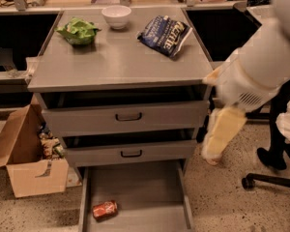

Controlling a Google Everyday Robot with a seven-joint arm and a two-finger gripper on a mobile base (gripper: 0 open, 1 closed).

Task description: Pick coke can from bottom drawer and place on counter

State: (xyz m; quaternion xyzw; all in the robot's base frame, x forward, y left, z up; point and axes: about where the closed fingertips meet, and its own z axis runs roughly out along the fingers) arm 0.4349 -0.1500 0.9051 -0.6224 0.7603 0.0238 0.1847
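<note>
The coke can (pixel 105 210) lies on its side at the front left of the open bottom drawer (pixel 145 190), a flat grey tray pulled out at floor level. The counter (pixel 121 62) is the grey top of the cabinet. My white arm comes in from the upper right. Its cream-coloured lower end, my gripper (pixel 215 151), hangs beside the cabinet's right edge at the height of the middle drawer, well above and to the right of the can. It holds nothing that I can see.
On the counter stand a green bag (pixel 79 31), a white bowl (pixel 116 16) and a blue chip bag (pixel 165 35). Both upper drawers are slightly open. An open cardboard box (pixel 26 166) stands at the left, an office chair base (pixel 270 180) at the right.
</note>
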